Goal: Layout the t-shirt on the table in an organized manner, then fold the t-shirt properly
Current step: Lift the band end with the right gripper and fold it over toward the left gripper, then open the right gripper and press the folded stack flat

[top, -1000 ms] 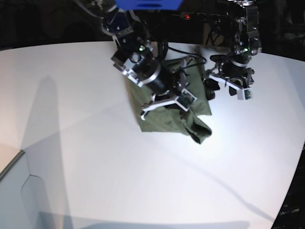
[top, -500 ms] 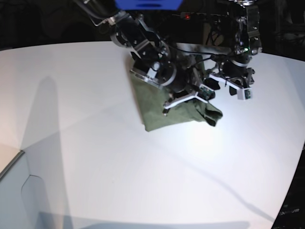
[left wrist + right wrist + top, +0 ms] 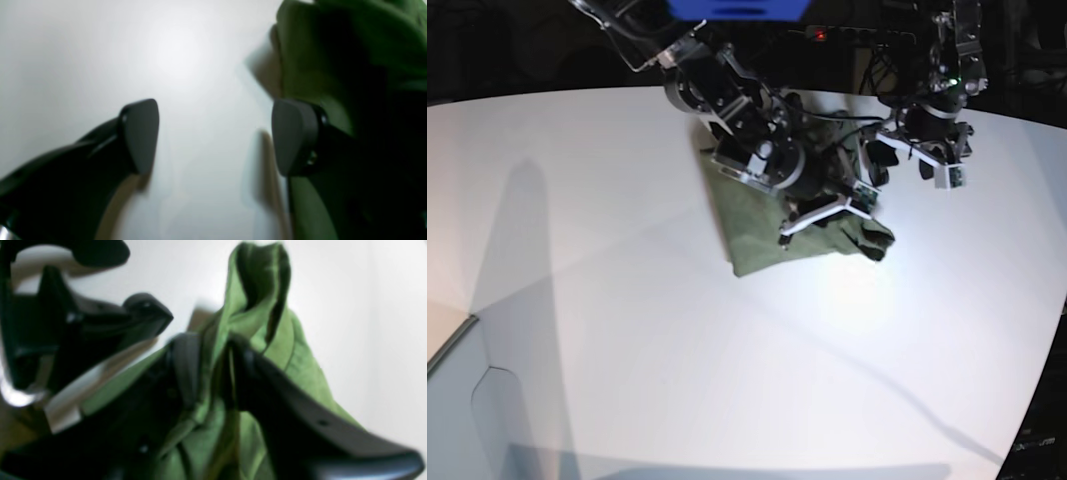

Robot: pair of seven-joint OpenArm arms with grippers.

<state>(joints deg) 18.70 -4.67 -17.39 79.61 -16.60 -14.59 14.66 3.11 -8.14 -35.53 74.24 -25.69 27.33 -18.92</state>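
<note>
The olive-green t-shirt [image 3: 757, 225] lies bunched on the white table [image 3: 627, 300], with a folded lump at its right end [image 3: 872, 238]. My right gripper [image 3: 837, 200] is down on the shirt's right part. In the right wrist view its fingers [image 3: 186, 366] stand only slightly apart, and a ridge of t-shirt [image 3: 260, 280] runs between them and touches both. My left gripper [image 3: 897, 165] hangs open just right of the shirt. In its wrist view the left gripper [image 3: 215, 136] has bare table between its pads, and the t-shirt [image 3: 333, 50] lies beside the right pad.
The two grippers are close together: the left gripper [image 3: 123, 280] shows at the upper left of the right wrist view. The table's curved back edge [image 3: 577, 95] meets a dark background. A pale box corner [image 3: 467, 400] sits at the front left.
The right arm has carried the shirt's fold to the right and back, bunching the cloth toward the left gripper. Its fingers have parted slightly. The left arm has lifted a little.
</note>
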